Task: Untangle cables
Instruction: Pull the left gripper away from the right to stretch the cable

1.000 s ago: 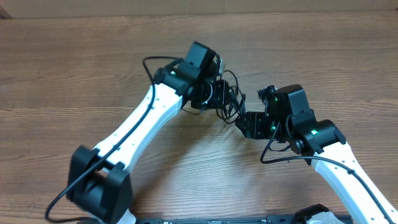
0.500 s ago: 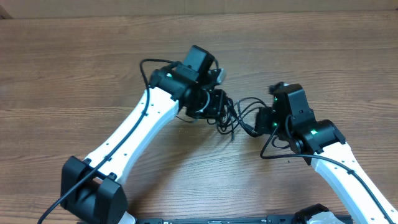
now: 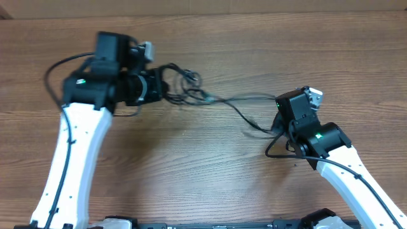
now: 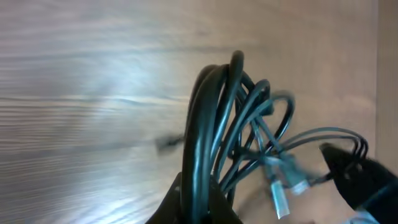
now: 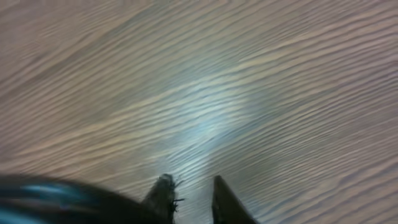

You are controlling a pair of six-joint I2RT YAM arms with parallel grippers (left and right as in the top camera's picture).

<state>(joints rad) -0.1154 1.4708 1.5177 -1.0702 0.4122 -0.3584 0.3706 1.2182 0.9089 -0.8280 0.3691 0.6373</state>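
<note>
The cables (image 3: 186, 90) are thin black cords. They form a loose tangle at my left gripper (image 3: 159, 89), and strands stretch rightward across the wooden table to my right gripper (image 3: 275, 124). In the left wrist view my left gripper (image 4: 198, 202) is shut on a thick bunch of cable loops (image 4: 211, 124), with pale plug ends (image 4: 281, 196) hanging beside them. In the right wrist view my right gripper (image 5: 189, 186) shows a narrow gap at its tips. A blurred black cable (image 5: 56, 194) runs in at the base of its left finger.
The wooden table (image 3: 203, 184) fills all views. My left arm (image 3: 73, 146) runs down the left side and my right arm (image 3: 346, 178) down the lower right. Thicker black robot wires loop beside each wrist.
My left gripper has swung far left with the cable bundle. The tangle, which was bunched between the grippers, is now drawn out into long strands. My right gripper has shifted slightly right.
</note>
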